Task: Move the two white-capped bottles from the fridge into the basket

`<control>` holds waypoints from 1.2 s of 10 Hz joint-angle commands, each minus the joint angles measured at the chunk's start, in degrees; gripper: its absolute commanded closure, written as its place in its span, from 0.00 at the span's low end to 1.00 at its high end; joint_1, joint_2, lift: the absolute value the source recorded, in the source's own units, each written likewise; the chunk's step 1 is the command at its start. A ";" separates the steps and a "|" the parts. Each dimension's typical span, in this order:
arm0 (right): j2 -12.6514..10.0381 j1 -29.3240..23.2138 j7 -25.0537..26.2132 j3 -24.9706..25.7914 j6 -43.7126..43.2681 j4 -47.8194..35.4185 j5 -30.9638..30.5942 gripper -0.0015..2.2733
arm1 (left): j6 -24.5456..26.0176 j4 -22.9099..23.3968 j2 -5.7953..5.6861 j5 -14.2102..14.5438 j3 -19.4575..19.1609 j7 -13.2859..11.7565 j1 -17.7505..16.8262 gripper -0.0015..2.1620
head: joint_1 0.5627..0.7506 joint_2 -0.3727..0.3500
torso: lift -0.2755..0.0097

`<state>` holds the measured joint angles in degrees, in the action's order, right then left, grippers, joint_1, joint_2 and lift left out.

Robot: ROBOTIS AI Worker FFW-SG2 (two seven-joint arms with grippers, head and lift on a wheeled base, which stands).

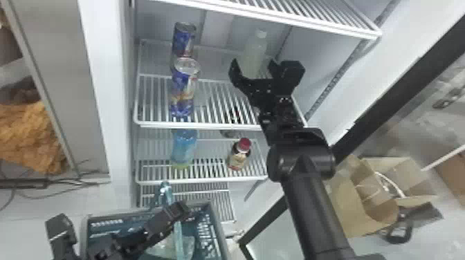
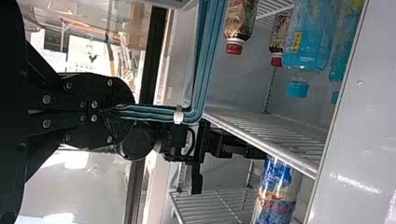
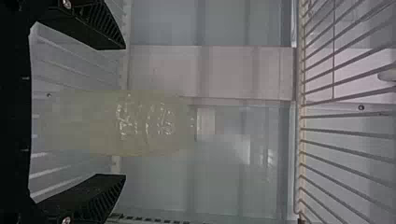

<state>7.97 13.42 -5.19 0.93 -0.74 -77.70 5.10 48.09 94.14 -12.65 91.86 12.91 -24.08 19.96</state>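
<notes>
White-capped bottle (image 1: 255,52): there it stood, pale and upright, towards the back of a wire shelf (image 1: 221,100) in the fridge (image 1: 103,103), right between the fingers of the right tool (image 1: 253,63)!
Right tool: spread wide, one finger to each side of the bottle, with a gap showing on both sides in the right wrist view.
Left tool (image 1: 175,210): down low at the basket (image 1: 218,235), and the left wrist view had it, the left tool (image 2: 123,112) pinched tight on the teal handle (image 2: 203,70).
Basket: front of the fridge, handle up, with something pale and see-through (image 1: 188,245) inside, too blurred to name.
Second white-capped bottle: no telling where that one was.
Cans: a blue can (image 1: 183,38) at the rear, another blue can (image 1: 183,79) nearer the front edge, both on the bottle's shelf.
Shelf below: a red-capped bottle (image 1: 238,157) and a blue drink bottle (image 1: 183,148), apart from each other; two of each kind in the left wrist view.
Cardboard box (image 1: 366,193): open, off to the right of the fridge.
</notes>
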 commanded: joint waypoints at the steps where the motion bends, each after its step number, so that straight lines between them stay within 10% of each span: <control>1: 0.12 2.20 0.44 -0.70 -0.95 2.96 -0.07 0.02 | 0.00 0.00 0.00 0.00 0.11 0.00 -0.13 0.55 | 0.70 0.04 | 0.97; 5: 0.30 5.29 1.59 -1.61 -1.93 8.86 0.73 0.05 | -0.14 0.00 0.09 0.00 0.23 0.00 -0.56 0.55 | 0.70 0.05 | 0.97; 8: 0.30 5.57 2.11 -2.30 -2.92 8.86 0.73 0.34 | -0.14 0.00 0.09 0.12 0.34 0.00 -0.56 0.55 | 0.70 0.05 | 0.97; 12: 0.21 5.15 2.20 -2.30 -4.61 8.72 0.84 0.36 | -0.14 0.00 0.00 0.12 0.23 0.00 -0.56 0.55 | 0.70 0.05 | 0.97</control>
<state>8.21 18.72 -2.99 -1.39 -5.06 -68.89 5.94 47.94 94.14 -12.66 91.96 13.21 -24.08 19.40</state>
